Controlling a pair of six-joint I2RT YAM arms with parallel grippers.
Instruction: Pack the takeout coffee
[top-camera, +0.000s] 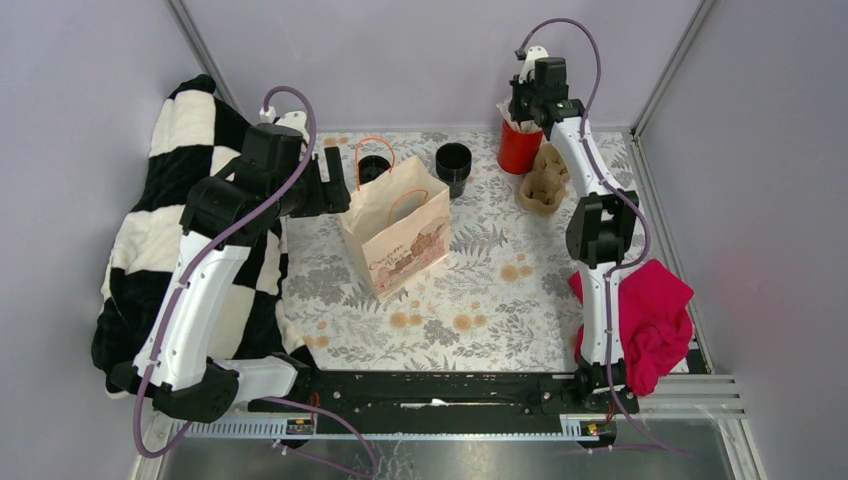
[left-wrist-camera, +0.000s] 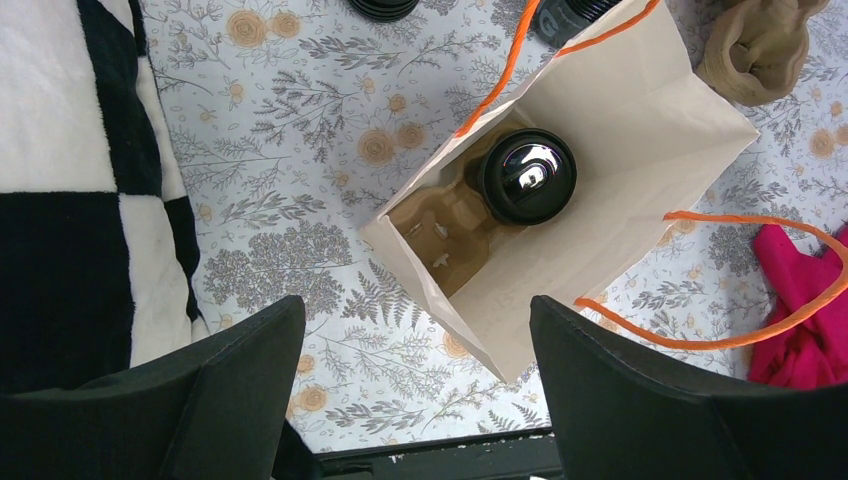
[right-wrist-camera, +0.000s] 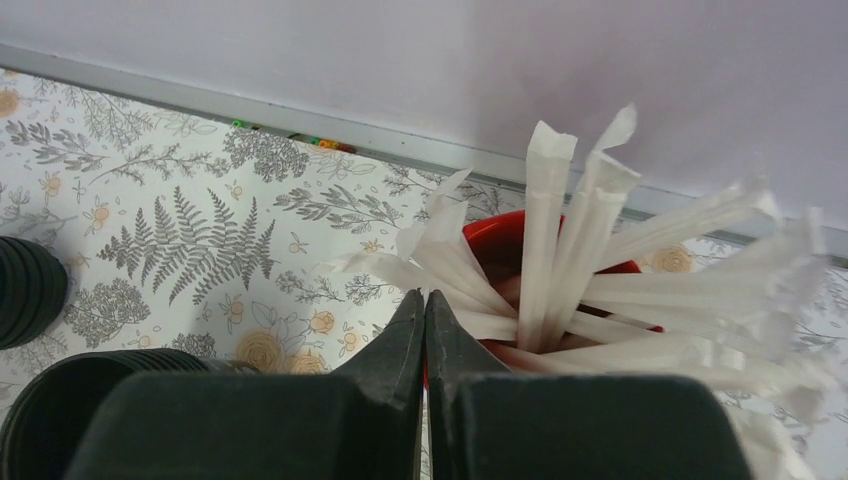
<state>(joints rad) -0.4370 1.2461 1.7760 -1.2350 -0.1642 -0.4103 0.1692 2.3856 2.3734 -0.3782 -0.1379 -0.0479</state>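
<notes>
**One small black disposable coffee cup (left-wrist-camera: 525, 175) inside one cream paper bag (left-wrist-camera: 640, 150)**

Two grippers are in view. The left gripper (left-wrist-camera: 415, 310) hangs above the bag's open mouth, which fills the centre of its wrist view. Its jaws are spread wide and hold nothing. The right gripper (right-wrist-camera: 425, 300) is at the upper right of the overhead view. Its jaws are pressed tight together at the rim of one red cup (right-wrist-camera: 500, 235). Whether a stick is pinched between them cannot be told.

The red cup holds a bunch of white paper-wrapped sticks (right-wrist-camera: 545, 230), too overlapped to count.

Two brown pulp cup carriers show. One carrier (left-wrist-camera: 445, 215) lies at the bottom of the bag, and the coffee cup, capped with a round glossy black lid, sits upright in one of its wells. The other carrier (top-camera: 543, 180) lies on the floral tablecloth (top-camera: 480, 300), just beside the red cup.

Two black round stacks stand near the cloth's top edge. One (top-camera: 373, 168) is just behind the bag, framed by its orange handle, and the other (top-camera: 453, 168) is to the bag's upper right.

One magenta cloth (top-camera: 650, 320) lies at the right edge. One black-and-white checked blanket (top-camera: 170, 230) covers the left.
</notes>
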